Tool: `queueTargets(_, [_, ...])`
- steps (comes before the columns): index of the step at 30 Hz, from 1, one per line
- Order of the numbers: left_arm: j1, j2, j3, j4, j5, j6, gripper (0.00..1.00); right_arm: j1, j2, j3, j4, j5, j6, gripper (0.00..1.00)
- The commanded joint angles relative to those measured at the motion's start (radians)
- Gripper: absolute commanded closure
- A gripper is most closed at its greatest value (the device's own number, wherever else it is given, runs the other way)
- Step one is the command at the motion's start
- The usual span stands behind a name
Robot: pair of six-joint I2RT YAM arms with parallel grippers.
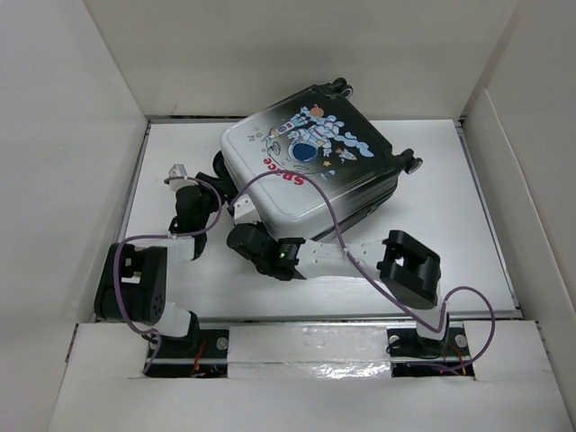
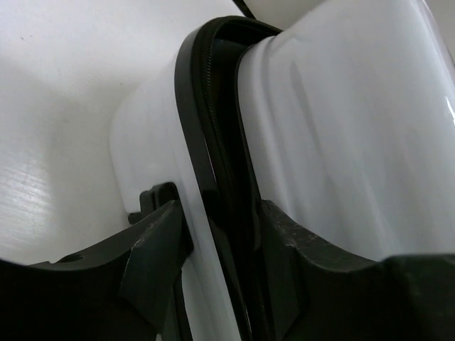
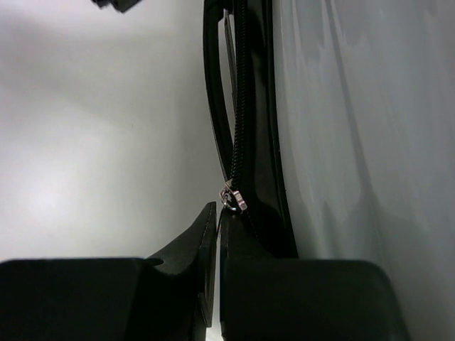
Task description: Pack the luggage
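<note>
- Lying flat, printed shell uppermost, the luggage (image 1: 310, 171) occupied the table (image 1: 468, 261) from its middle toward 12 o'clock, wheels at its 1 to 3 o'clock side; both arms worked its 8 o'clock corner.
- Left gripper (image 2: 222, 213): jaws about half spread, astride the seam, one finger against each white shell, apparently pinching the two halves together; firmness of hold not determinable.
- Right gripper (image 3: 217, 213): fingers closed together, tips just below the silver zipper slider (image 3: 233, 199); whether the pull tab lay between them could not be told.
- Risk: the slider could slip free if only its edge was caught, leaving the zipper teeth (image 3: 240, 106) unclosed.
- Risk: were the left pinch uneven, the shells might gape and the slider jam at the corner bend.
- Risk: a hard pull along the seam could drag or swivel the light case on the smooth table, since nothing else braced it.
- Risk: the purple cable (image 1: 333, 225), draped across the shell toward 6 o'clock, might snag on the case during travel.
</note>
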Motion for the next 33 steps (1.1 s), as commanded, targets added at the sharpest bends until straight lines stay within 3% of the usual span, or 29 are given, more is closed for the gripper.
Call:
queueTargets(1, [-0.05, -0.021, -0.057, -0.097, 0.216, 0.059, 0.56, 0.07, -0.012, 0.125, 0.254, -0.38, -0.137, 1.0])
queueTargets(5, [-0.038, -0.076, -0.057, -0.177, 0.095, 0.094, 0.55, 0.07, -0.151, -0.112, 0.303, -0.335, -0.105, 1.0])
queueTargets(9, [-0.038, -0.176, -0.112, -0.185, 0.063, 0.092, 0.48, 0.07, -0.326, -0.379, 0.33, -0.327, -0.048, 1.0])
queueTargets(13, [-0.069, -0.366, -0.161, -0.284, 0.029, 0.1, 0.46, 0.07, -0.544, -0.606, 0.294, -0.314, 0.022, 1.0])
queueTargets(16, [-0.078, -0.539, -0.206, -0.361, -0.031, 0.074, 0.38, 0.07, -0.662, -0.737, 0.221, -0.285, 0.061, 1.0])
queueTargets(18, [-0.078, -0.627, -0.224, -0.395, -0.086, 0.06, 0.35, 0.07, -0.78, -0.784, 0.158, -0.268, 0.078, 1.0])
queueTargets(22, [-0.078, -0.788, -0.227, -0.476, -0.119, 0.037, 0.4, 0.058, -0.96, -0.869, 0.034, -0.208, 0.107, 1.0])
queueTargets(24, [-0.078, -0.793, -0.218, -0.511, -0.099, 0.049, 0.51, 0.021, -1.05, -0.883, -0.02, -0.2, 0.107, 1.0])
queueTargets(29, [-0.087, -0.754, -0.253, -0.547, -0.065, 0.088, 0.57, -0.059, -1.144, -0.89, -0.035, -0.243, 0.069, 1.0])
queueTargets(33, [-0.087, -0.708, -0.285, -0.473, 0.019, 0.103, 0.59, -0.073, -1.133, -0.851, -0.051, -0.263, 0.053, 1.0])
